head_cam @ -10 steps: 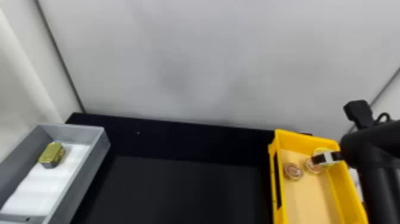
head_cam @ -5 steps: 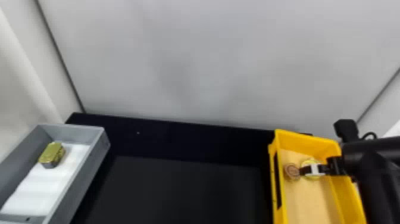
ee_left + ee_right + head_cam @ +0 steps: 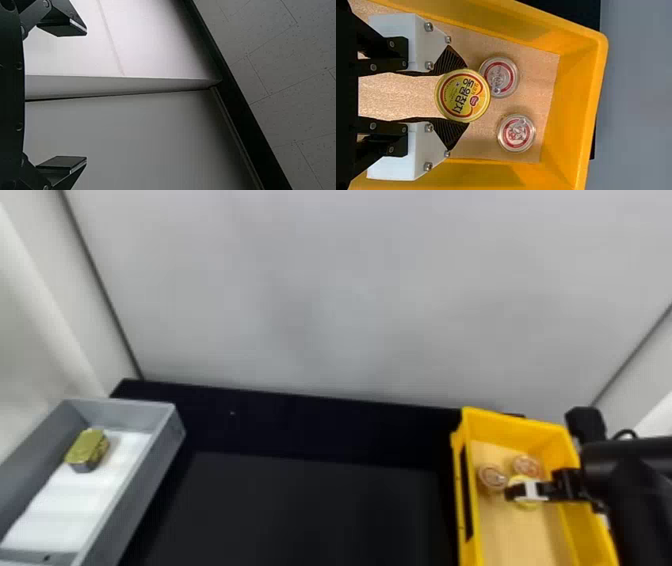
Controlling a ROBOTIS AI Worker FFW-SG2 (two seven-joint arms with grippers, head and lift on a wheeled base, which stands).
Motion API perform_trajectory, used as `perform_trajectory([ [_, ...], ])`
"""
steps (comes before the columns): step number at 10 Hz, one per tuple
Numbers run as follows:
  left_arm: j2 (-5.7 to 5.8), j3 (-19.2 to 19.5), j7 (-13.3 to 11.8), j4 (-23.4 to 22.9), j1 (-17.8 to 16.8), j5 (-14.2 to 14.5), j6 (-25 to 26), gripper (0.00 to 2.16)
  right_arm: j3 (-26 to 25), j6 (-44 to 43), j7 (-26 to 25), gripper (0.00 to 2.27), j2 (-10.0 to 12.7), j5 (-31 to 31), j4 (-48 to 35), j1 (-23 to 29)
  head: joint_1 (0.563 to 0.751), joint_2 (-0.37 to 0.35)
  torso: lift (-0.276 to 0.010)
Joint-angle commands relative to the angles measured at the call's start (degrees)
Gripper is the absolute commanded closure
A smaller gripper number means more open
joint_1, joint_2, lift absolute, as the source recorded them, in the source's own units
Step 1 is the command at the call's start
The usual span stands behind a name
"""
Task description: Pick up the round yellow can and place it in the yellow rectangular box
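Over the floor of the yellow rectangular box (image 3: 590, 535), my right gripper (image 3: 525, 491) holds the round yellow can (image 3: 528, 505). In the right wrist view, that gripper (image 3: 457, 97) is shut on the can (image 3: 462, 95), a dark ribbed pad pressed to either side of its rim. The can's printed lid faces the camera, and its edge slightly overlaps one of two round clear-lidded cans (image 3: 516, 133) in the box. Whether its underside touches the box floor I cannot tell. My left gripper (image 3: 61, 97) stands parked, fingers wide apart with nothing between them, before pale walls.
The yellow box's high walls surround the right fingers. At the far left a grey box (image 3: 145, 480) with a white liner (image 3: 65, 515) holds a gold-green rectangular can (image 3: 87, 447). A black table surface (image 3: 300, 510) lies between the boxes, with a pale wall behind.
The right gripper has moved down, the yellow can going with it. Both clear-lidded cans and the grey box have kept their places.
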Motion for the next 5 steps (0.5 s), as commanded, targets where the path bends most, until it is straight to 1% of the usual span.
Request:
perform_trajectory([
  [1,-0.17,-0.09,-0.08,0.08,-0.08,0.0,0.03,0.14,-0.74,0.12,0.02,0.77,-0.03,-0.05,0.7,0.87,0.694,-0.078,-0.007],
  [5,-0.17,-0.18,-0.08,0.08,-0.17,0.0,0.03,0.14,-1.62,0.21,0.02,0.77,-0.03,-0.22,1.58,2.19,0.694,-0.078,-0.007],
])
